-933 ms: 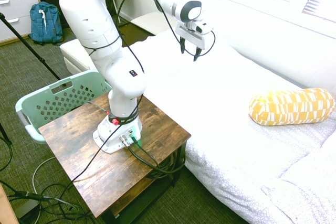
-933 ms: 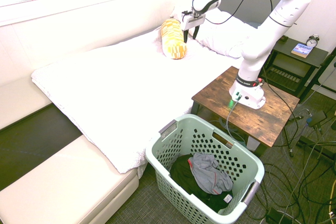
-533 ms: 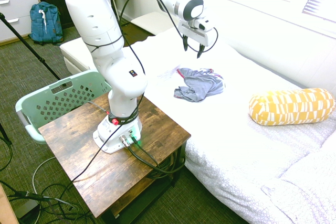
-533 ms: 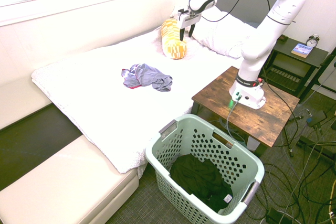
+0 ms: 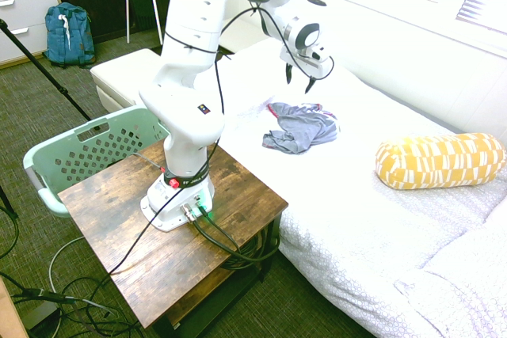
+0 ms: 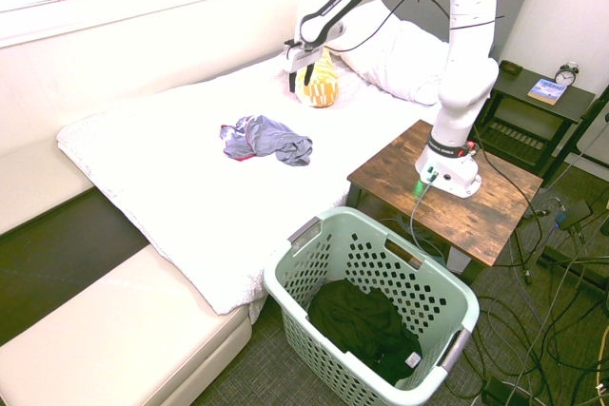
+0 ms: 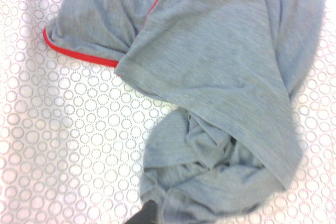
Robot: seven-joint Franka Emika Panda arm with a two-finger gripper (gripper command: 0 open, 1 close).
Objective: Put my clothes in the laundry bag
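Note:
The clothes (image 5: 299, 126) are a crumpled grey garment with red-pink trim, lying on the white bed (image 5: 372, 219). They also show in the second exterior view (image 6: 265, 140) and fill the wrist view (image 7: 210, 77). My gripper (image 5: 298, 81) hangs open and empty above the bed, just beyond the garment and apart from it; in the second exterior view the gripper (image 6: 302, 76) is in front of the yellow cushion. The laundry bag (image 5: 87, 152) is a mint-green holed basket (image 6: 373, 227) on the floor beside the bed, with a dark garment (image 6: 366, 325) inside.
A yellow patterned cushion (image 5: 440, 160) lies on the bed, with white pillows (image 6: 404, 64) behind it. A wooden side table (image 6: 495, 206) stands beside the basket and bed. A blue backpack (image 5: 67, 33) sits by the drawers. A cream bench (image 6: 114, 339) lies at the bed's foot.
In the earliest frames the grey garment lay in the basket; since then it lies on the bed. My arm has swung and the open gripper has come lower, nearer the garment.

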